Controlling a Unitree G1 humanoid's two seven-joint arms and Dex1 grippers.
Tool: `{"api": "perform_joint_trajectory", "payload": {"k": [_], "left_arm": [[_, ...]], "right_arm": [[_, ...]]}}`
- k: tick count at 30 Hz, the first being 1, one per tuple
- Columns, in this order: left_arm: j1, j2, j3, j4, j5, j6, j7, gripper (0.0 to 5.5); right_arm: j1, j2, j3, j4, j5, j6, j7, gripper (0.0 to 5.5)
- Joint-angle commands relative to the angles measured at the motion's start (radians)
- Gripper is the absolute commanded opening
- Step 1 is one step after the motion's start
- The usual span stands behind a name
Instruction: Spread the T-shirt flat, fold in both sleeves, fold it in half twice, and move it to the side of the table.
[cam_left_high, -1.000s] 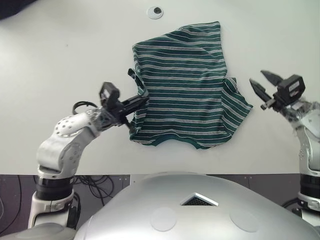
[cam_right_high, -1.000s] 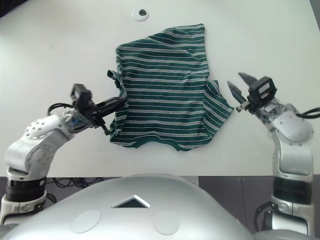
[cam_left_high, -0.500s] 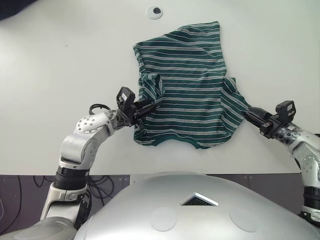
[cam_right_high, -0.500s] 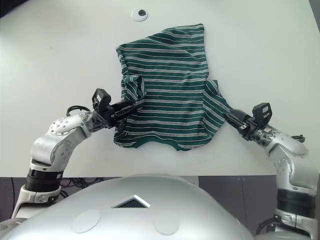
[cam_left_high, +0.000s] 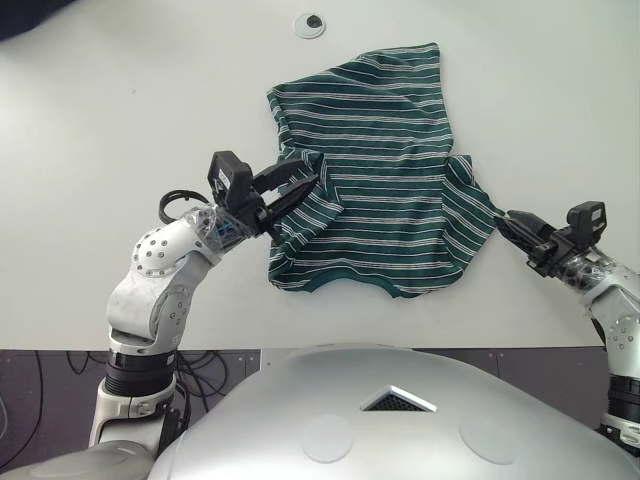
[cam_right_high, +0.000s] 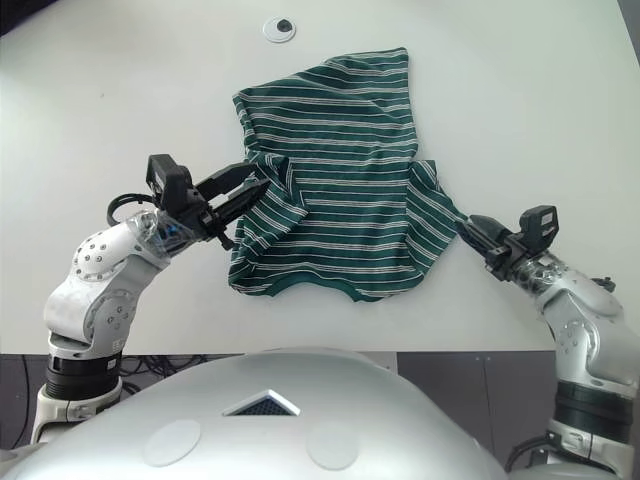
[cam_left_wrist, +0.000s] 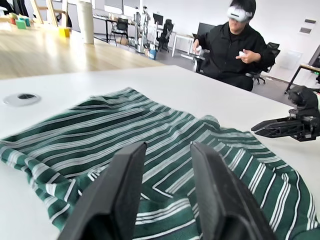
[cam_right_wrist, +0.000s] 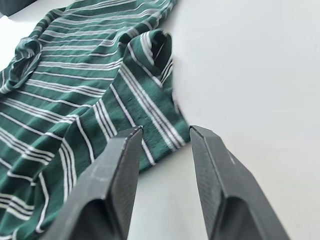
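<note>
1. Left gripper has lifted and let go. Its jaws are now spread apart, holding nothing, hovering over the left edge of the striped T-shirt, where the left sleeve lies flopped onto the body.
2. Right gripper has come down to the table and in toward the shirt. Its jaws are partly open and empty, just beside the tip of the right sleeve at the right of the frame.
3. T-shirt sits rumpled on the white worktop, upper middle of the frame.
4. Looks like the sleeve-folding step: left one in, right one still sticking out.
5. Next move calls for the right jaws to pinch that sleeve tip and carry it inward across the body, kept low so the shirt doesn't drag.
</note>
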Motion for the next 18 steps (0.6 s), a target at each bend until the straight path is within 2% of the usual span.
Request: {"api": "perform_joint_trajectory", "payload": {"k": [1,9,18], "left_arm": [[0.003,-0.001,0.009,-0.036,-0.017,0.010,0.015,1.59],[0.015,0.009,0.016,-0.062,-0.020,0.009,0.029,1.59],[0.013,0.012,0.038,-0.065,-0.044,0.013,0.033,1.64]], "right_arm": [[0.008,-0.008,0.015,0.027,-0.041,-0.010,-0.006,1.71],[0.010,0.001,0.069,0.037,-0.064,-0.008,0.013,1.71],[-0.005,0.007,0.092,0.010,-0.043,0.008,0.005,0.15]]}}
